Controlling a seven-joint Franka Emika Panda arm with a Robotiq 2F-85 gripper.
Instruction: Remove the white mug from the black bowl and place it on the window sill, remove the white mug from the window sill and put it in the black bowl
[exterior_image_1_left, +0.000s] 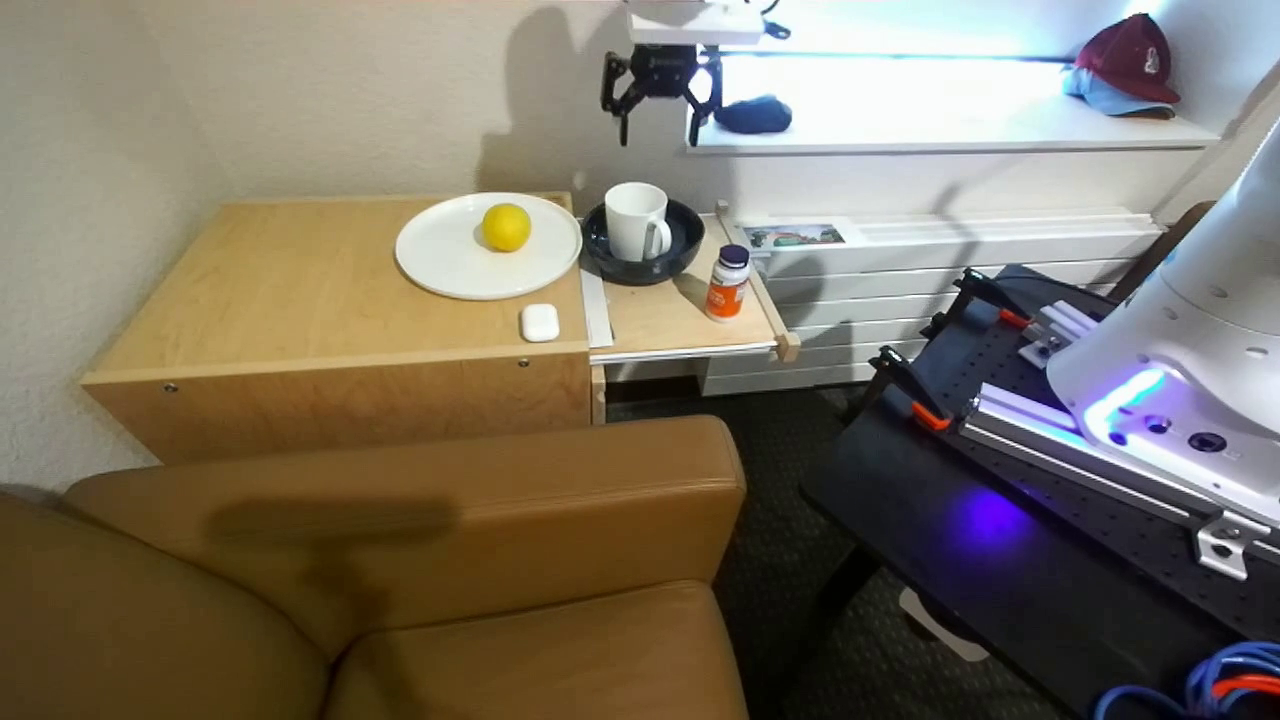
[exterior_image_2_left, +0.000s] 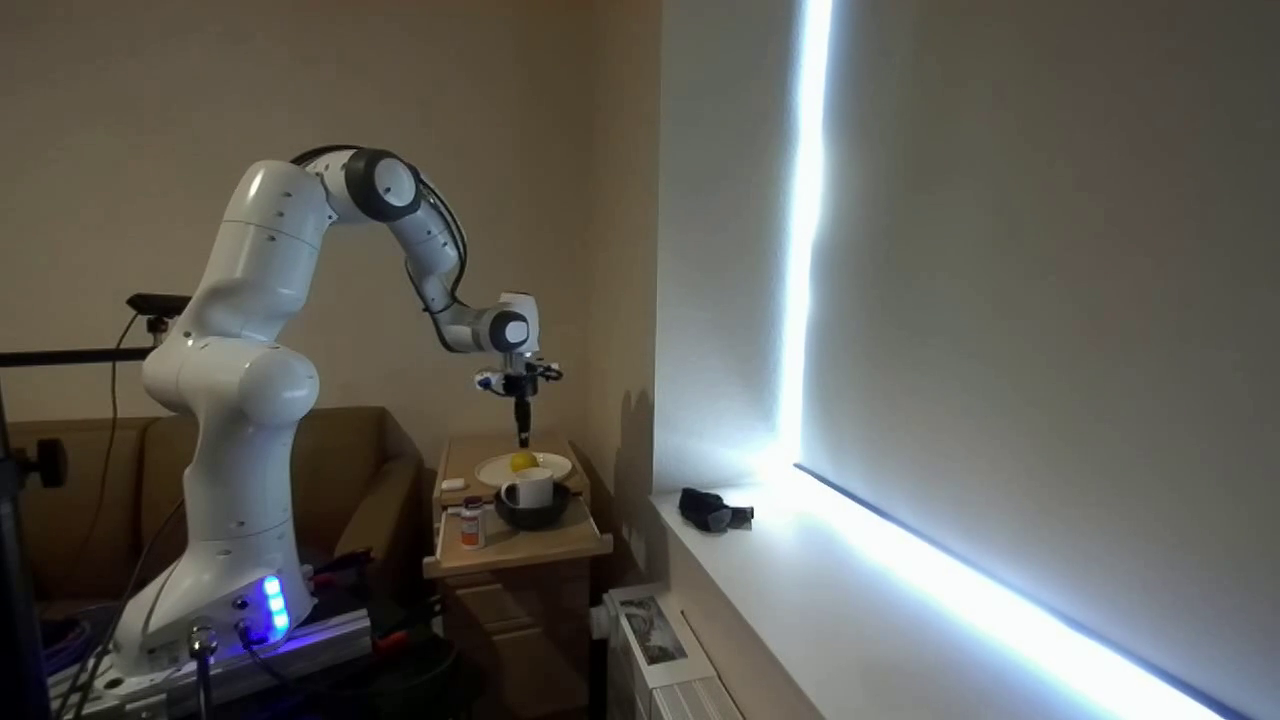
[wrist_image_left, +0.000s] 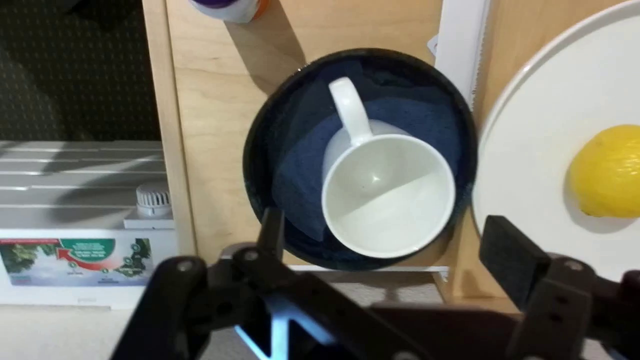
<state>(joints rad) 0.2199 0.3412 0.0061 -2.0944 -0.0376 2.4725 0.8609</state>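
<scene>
1. Pale and wooden, a cabinet (exterior_image_1_left: 320, 265) stands at left with a leaf (exterior_image_1_left: 655, 315) on its right; far and right, in an exterior view, runs the bright sill (exterior_image_1_left: 960, 120).
2. On the leaf, the bowl (exterior_image_1_left: 645, 272) holds the mug (exterior_image_1_left: 630, 215), handle turned near and right. Lifting it out seems the step in hand.
3. Likeliest trouble is a poor pinch: clearance around the mug looks slim, so a small sideways error could land one of the fingers (wrist_image_left: 510, 257) on its rim rather than past it.
4. Going too low could press a finger against the bowl's wall, shoving the bowl left at the plate (exterior_image_1_left: 445, 255) just beside it and perhaps rolling the lemon (exterior_image_1_left: 506, 227).
5. An uneven squeeze near the handle might swivel the mug and let it slip. Swinging it out low, near and right, could topple the bottle (exterior_image_1_left: 728, 285).
6. At the sill, a dark bundle (exterior_image_1_left: 755, 114) lies by the left end; setting the mug partly on it could leave it tilted, and stopping short at the near edge could drop it.
7. As for the hand (exterior_image_1_left: 659, 138), it hangs well above the bowl, fingers spread wide, with nothing between them and nothing touched. Their exact margin over the mug I cannot tell.
</scene>
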